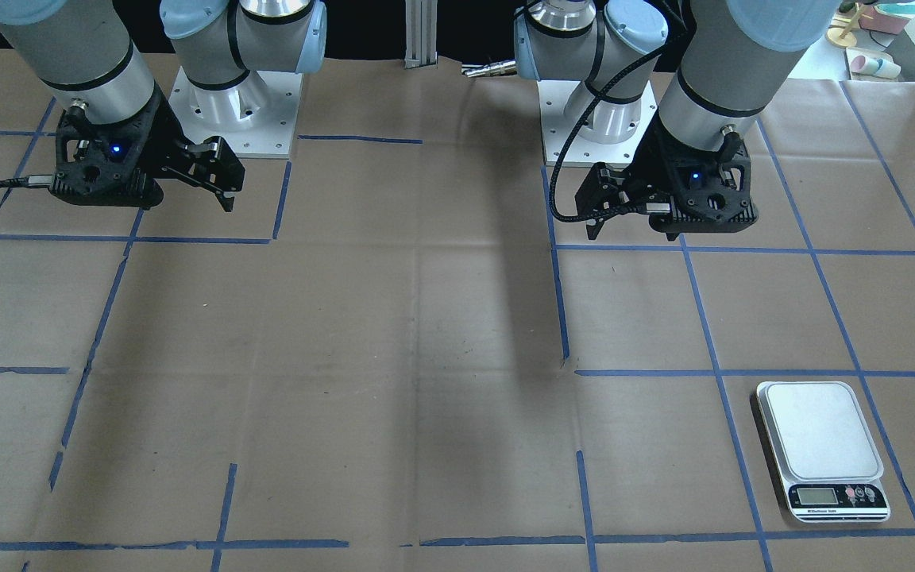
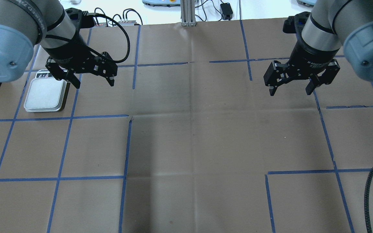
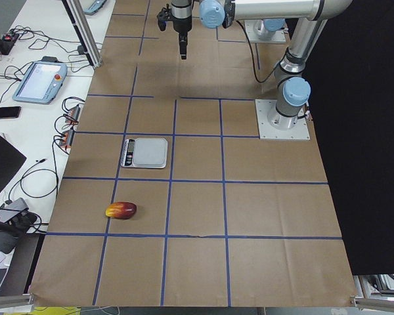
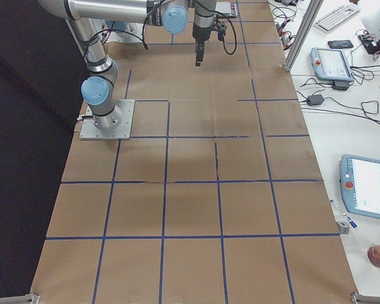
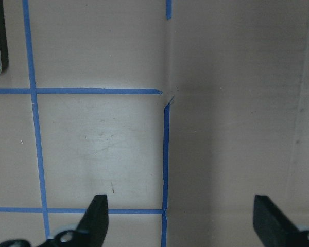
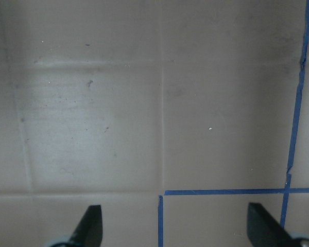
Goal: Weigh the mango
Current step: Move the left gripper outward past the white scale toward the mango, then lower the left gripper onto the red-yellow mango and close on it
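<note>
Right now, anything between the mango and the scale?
Nothing visible. In the exterior left view only taped brown paper lies between the mango and the scale.

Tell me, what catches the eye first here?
The left gripper and right gripper hang open above a brown, blue-gridded table. A silver scale sits bare on the robot's left, with a red-yellow mango lying apart from it, nearer the table's end.
</note>
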